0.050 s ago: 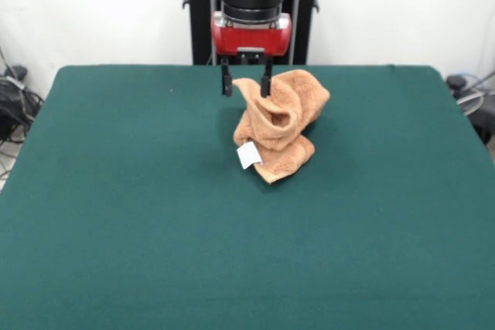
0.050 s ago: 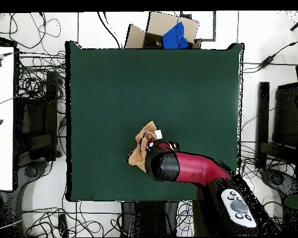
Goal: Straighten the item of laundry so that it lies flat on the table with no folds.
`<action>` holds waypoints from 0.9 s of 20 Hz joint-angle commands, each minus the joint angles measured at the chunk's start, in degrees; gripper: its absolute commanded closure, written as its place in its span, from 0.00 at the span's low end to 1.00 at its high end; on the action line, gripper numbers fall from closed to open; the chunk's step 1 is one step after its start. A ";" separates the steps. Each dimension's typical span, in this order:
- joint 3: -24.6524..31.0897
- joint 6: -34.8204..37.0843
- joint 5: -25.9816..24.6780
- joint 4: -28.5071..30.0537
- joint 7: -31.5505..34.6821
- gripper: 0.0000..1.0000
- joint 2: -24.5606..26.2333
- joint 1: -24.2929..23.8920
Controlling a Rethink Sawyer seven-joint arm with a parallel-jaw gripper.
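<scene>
While the small peach-orange terry-cloth towel [image 1: 277, 124] sits bunched into a tall crumpled heap rather than lying flat, its upper folds curl round a hollow pocket in the middle and its lower end rests on the large dark green cloth-covered table [image 1: 116, 214]. A small white tag [image 1: 248, 154] sticks out from the heap's lower left side in the front view. The heap stands in the far half of the table as the front view shows it, roughly midway across; from overhead only part of the towel [image 2: 141, 150] shows, beside the arm. The robot's gripper [image 1: 246, 83] hangs at the top of the heap, its two thin dark fingers [image 1: 227, 81] pointing downward and set moderately apart. The left one in the front view stands in the open just beside the cloth, and the right one lies against the towel's raised upper edge; a corner of the cloth rises between the two, though whether it is pinched cannot be told. Above the fingers comes the red and black arm [image 2: 189, 167], which from overhead reaches in over the table's edge. Tangled cables [image 2: 36, 80] lie on the floor around the table, and a brown cardboard box [image 2: 153, 31] with something blue in it sits past one edge.
</scene>
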 commanded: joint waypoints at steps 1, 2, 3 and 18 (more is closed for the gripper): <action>1.81 0.98 -3.46 -0.82 3.09 0.00 0.07 -0.84; 1.79 0.76 -3.55 -0.79 3.13 0.00 0.27 -0.82; 1.77 0.53 -3.65 -0.77 3.17 0.00 0.47 -0.80; -0.14 -0.42 -4.36 -2.39 4.27 0.00 2.46 1.36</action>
